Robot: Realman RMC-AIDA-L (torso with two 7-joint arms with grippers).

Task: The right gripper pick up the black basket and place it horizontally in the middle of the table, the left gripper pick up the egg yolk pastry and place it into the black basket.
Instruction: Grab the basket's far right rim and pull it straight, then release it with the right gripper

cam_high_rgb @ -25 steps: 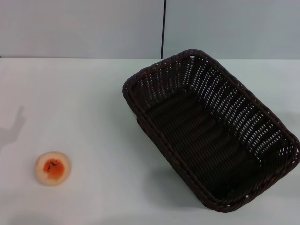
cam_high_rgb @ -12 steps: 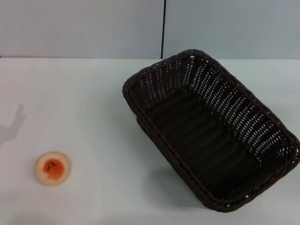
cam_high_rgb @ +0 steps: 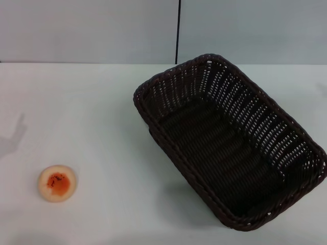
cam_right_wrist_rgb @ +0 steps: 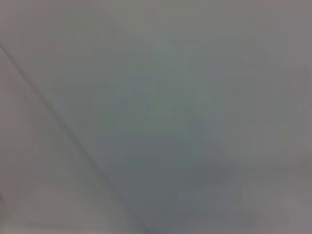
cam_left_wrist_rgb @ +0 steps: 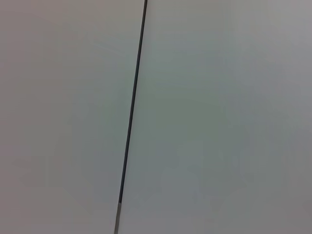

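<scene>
On the table (cam_high_rgb: 102, 102), black basket (cam_high_rgb: 230, 148) askew, egg yolk pastry (cam_high_rgb: 57, 183) apart; pincers unseen.

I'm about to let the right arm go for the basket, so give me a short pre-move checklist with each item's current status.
1. Black basket upright, opening up: ok.
2. Basket empty inside: ok.
3. Basket horizontal in the middle of the table: not ok; it lies diagonally, toward the right side.
4. Egg yolk pastry clear of the basket, on the near left of the table: ok.
5. Right hand position and fingers: cannot tell; not in any view.
6. Left hand out of the way: cannot tell; not in view.
</scene>
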